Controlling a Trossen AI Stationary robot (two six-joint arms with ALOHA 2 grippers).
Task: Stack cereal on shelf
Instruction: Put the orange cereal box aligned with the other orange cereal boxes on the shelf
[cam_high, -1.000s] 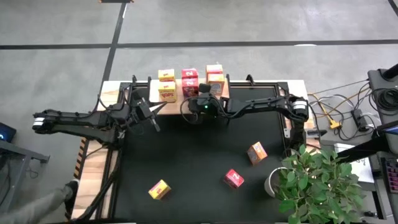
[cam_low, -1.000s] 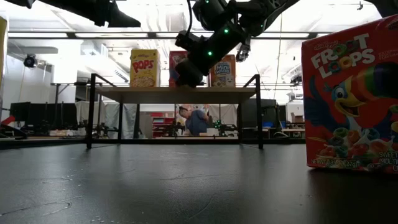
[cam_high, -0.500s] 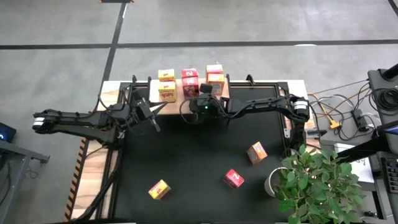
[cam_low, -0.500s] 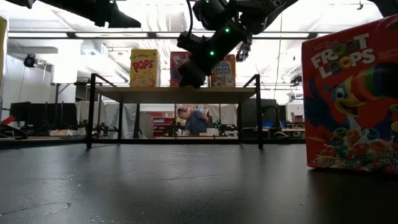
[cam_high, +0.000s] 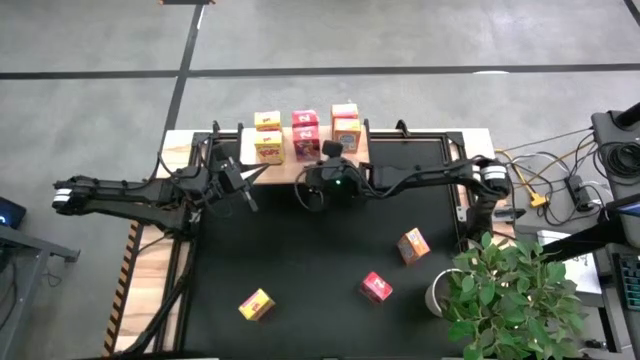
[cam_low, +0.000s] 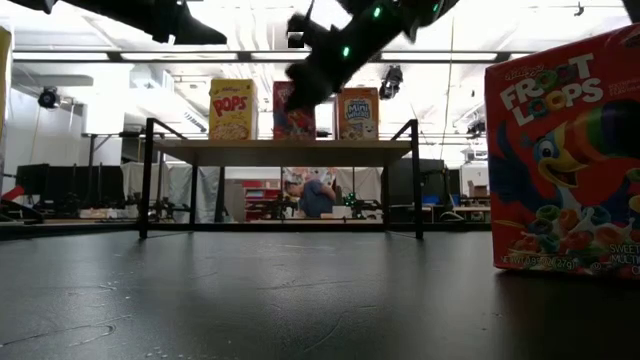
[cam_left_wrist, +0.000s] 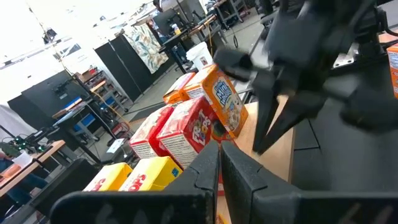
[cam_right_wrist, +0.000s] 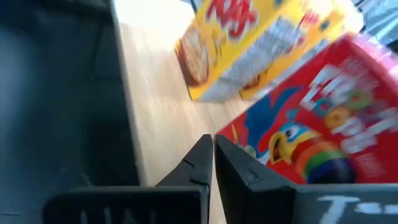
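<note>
The wooden shelf stands at the mat's far edge and bears cereal boxes in pairs, one behind the other: yellow, pink-red and orange. Three more cereal boxes lie loose on the black mat: orange, pink-red and yellow. My right gripper hangs shut and holds nothing, in front of the shelf and above its top. The right wrist view has its fingers before the pink-red box. My left gripper waits shut by the shelf's left end.
The pink-red loose box fills the right of the low view. A potted plant stands at the table's near right corner. Cables and gear lie beyond the right edge. The middle of the mat is bare.
My right gripper has drawn back from the shelf toward the table's near edge and risen a little, still shut. The boxes on the shelf stand as before. My left arm has kept still.
</note>
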